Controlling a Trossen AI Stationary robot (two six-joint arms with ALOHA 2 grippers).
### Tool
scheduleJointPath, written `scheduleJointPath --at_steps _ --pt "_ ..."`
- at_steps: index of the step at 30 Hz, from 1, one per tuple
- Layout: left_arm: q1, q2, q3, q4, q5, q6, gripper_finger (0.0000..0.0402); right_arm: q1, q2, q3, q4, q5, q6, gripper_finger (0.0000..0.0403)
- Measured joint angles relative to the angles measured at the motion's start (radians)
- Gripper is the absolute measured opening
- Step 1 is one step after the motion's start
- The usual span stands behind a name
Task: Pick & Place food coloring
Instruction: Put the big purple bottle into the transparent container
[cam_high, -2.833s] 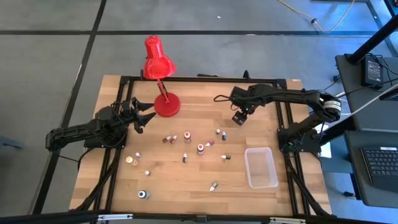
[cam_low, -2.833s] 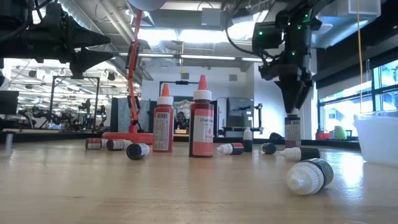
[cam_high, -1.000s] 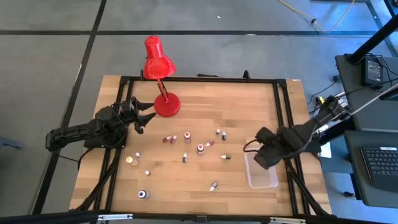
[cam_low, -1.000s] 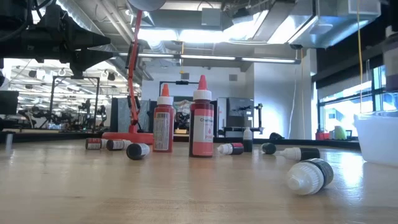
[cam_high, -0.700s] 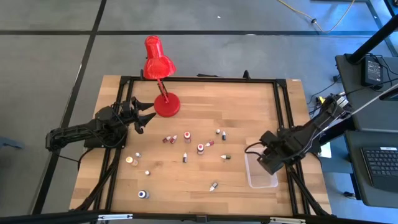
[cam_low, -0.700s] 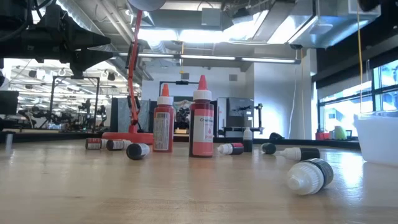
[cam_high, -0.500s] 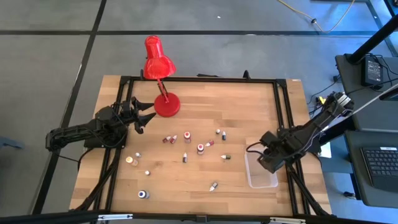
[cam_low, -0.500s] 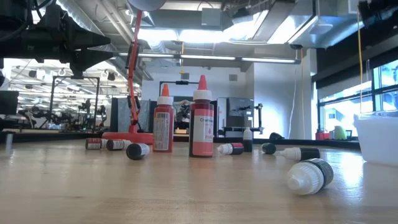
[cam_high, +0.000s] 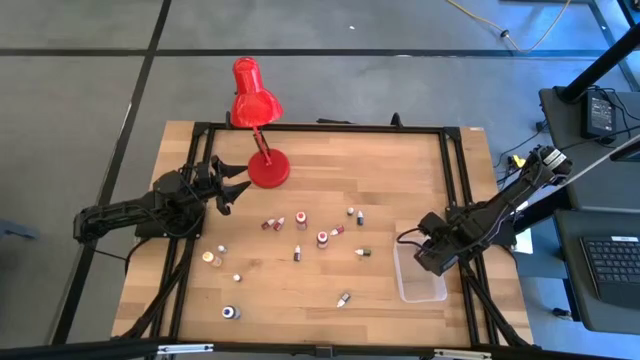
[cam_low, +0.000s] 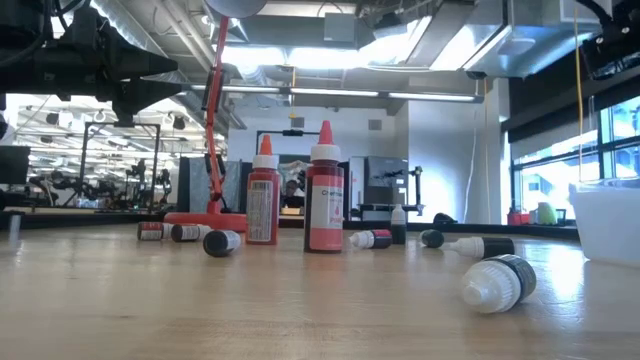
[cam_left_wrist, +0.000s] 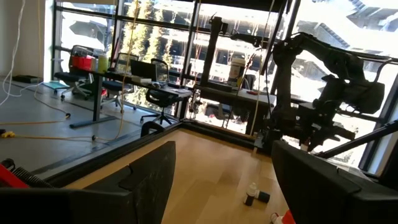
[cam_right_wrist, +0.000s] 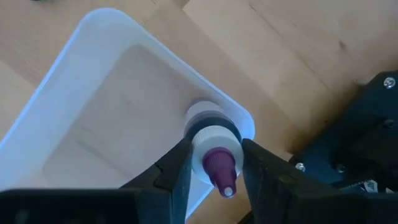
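Placing step: my right gripper (cam_right_wrist: 213, 163) hung over the clear tub (cam_right_wrist: 74, 99), jaws part-open yet seemingly gripping a purple-tipped food coloring bottle (cam_right_wrist: 214, 158) above its inner corner; next, I judged, release fully.

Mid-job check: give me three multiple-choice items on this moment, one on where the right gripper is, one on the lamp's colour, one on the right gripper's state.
1. The right gripper is over:
A. the clear tub
B. the lamp base
C. the table's left edge

2. The desk lamp is:
A. blue
B. red
C. white

3. Between the right gripper's fingers there is:
A. nothing
B. a cable
C. a bottle with a purple tip

Answers: 1 A, the right wrist view looks down into the tub. 2 B, its shade and base are red. 3 C, both fingers flank the bottle's white cap.
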Motion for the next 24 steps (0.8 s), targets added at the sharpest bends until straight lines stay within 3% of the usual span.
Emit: scheduleJointPath --at_steps 6,24 --pt "0.000 0.000 0.000 0.000 -0.003 0.000 0.0259 0.000 0.000 0.000 -0.010 0.000 -0.001 0.0165" --pt "0.000 0.000 0.000 0.000 -0.004 0.000 0.0259 -0.011 0.000 0.000 -0.035 0.009 -0.030 0.0185"
